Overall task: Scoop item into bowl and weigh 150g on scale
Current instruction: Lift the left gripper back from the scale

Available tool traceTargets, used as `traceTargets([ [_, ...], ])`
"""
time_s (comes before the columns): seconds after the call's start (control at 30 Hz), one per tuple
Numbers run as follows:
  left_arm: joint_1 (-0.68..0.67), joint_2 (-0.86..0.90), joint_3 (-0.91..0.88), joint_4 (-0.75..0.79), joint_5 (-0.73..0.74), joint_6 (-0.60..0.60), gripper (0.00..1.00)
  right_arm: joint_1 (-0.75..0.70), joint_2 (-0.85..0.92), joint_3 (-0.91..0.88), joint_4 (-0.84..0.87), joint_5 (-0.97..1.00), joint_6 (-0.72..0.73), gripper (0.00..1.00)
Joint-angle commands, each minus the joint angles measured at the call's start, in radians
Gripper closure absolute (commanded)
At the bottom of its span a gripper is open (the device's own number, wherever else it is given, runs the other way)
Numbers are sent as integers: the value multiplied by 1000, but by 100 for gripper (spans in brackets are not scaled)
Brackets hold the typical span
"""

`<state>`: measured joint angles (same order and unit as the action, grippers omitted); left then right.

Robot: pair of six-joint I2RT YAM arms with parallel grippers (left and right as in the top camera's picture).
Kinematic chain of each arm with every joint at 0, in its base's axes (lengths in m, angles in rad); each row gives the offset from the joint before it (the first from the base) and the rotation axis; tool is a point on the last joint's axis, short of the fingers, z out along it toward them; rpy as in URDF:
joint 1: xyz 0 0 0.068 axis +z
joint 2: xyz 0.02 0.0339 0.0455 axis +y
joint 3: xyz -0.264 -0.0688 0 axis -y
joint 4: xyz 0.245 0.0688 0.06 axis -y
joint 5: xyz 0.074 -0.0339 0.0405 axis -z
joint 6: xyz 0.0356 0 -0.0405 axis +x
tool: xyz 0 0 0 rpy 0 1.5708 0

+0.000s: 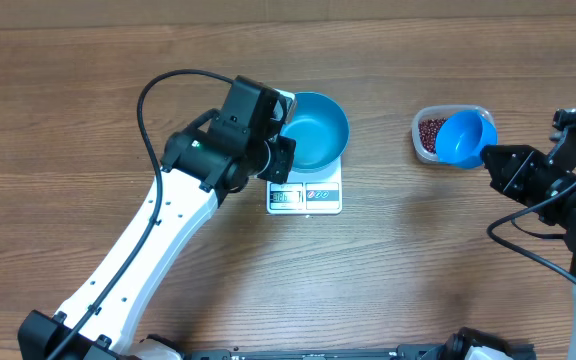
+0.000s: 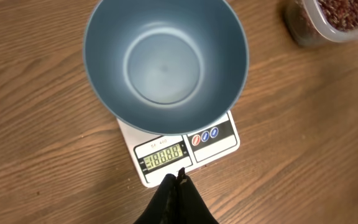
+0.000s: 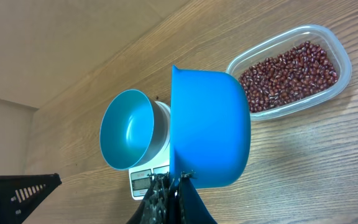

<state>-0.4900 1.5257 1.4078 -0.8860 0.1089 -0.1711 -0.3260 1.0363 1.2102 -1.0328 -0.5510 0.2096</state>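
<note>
The bright blue bowl (image 1: 313,130) (image 2: 166,62) (image 3: 126,130) stands empty on the white scale (image 1: 306,197) (image 2: 216,137) (image 3: 143,180), whose display is lit. My left gripper (image 2: 180,176) is shut on nothing, its tip high above the scale. The item, dark red-brown beans (image 1: 431,130) (image 3: 288,71) (image 2: 344,12), lies in a clear tub (image 1: 420,148) (image 3: 344,65) to the right. My right gripper (image 3: 180,177) (image 1: 493,160) is shut on the handle of a small blue scoop (image 1: 465,138) (image 3: 210,130), held over the tub's right part. No beans show in the scoop.
The left arm (image 1: 168,230) crosses the table from the front left up to the scale. The right arm (image 1: 568,200) stands at the right edge. All around is bare wooden table (image 1: 418,260).
</note>
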Motion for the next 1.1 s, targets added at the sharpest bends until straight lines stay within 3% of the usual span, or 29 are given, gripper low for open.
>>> traceTargets([
  [0.0, 5, -10, 18, -12, 84, 130, 96, -3, -6, 13, 10, -13, 2, 96],
  [0.5, 5, -62, 15, -97, 57, 143, 96, -3, -6, 13, 7, -12, 2, 96],
  [0.63, 10, -72, -22, -90, 57, 195, 95, -3, -6, 13, 21, -11, 1, 96],
  [0.93, 47, -268, -167, 35, 86, 167, 95, -3, -6, 13, 14, -11, -2, 96],
  [1.07, 47, -441, -355, 181, 76, 111, 95, -3, -6, 13, 14, -12, -2, 96],
])
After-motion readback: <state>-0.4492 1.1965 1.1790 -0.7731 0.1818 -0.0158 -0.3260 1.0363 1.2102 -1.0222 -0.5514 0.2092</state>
